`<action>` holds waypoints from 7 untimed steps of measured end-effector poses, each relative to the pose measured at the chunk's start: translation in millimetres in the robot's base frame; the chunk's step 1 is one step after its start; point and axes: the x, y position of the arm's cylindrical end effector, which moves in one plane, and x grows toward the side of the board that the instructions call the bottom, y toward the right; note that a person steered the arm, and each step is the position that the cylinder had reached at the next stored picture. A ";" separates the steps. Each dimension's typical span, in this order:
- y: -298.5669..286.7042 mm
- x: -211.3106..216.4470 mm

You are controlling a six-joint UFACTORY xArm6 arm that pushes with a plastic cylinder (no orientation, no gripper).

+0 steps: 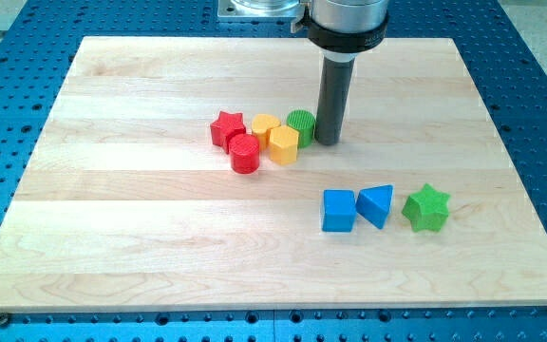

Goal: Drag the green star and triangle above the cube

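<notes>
The green star (426, 208) lies at the view's lower right. The blue triangle (376, 204) sits just left of it, and the blue cube (338, 210) just left of the triangle, the three in a row. My tip (328, 141) rests on the board above them, well apart from all three, and touches or nearly touches the right side of a green cylinder (301, 125).
A cluster lies left of the tip: a red star (227, 128), a red cylinder (245, 153), a yellow block (265, 126) and a yellow hexagon (284, 145). The wooden board (112, 237) rests on a blue perforated table.
</notes>
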 end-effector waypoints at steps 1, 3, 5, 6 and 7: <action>9.2 0.0; 154.0 91.7; 75.7 130.0; 46.7 122.0; 39.4 123.2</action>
